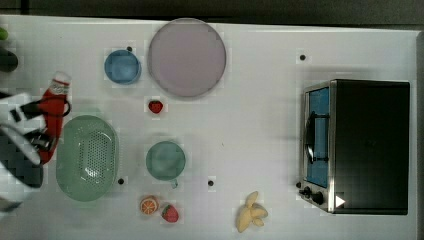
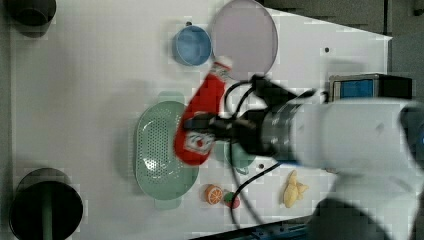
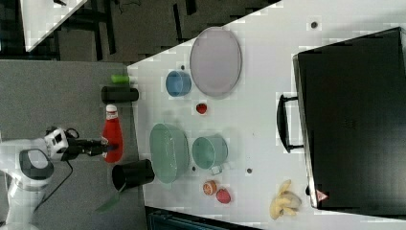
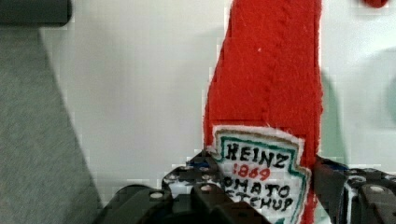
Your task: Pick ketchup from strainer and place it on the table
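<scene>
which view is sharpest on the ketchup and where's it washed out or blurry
Wrist view: ketchup sharp, label lettering readable. Top view: blocky, cap pale against the bright table. Left view: the arm's white casing is blurred. Right view: the strainer casts a soft shadow.

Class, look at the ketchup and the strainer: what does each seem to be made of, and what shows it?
The ketchup looks like soft red felt: fuzzy matte surface, stitched seam, sewn-on label. The strainer looks like pale green moulded plastic, probably: smooth rim, many small holes in its base.
</scene>
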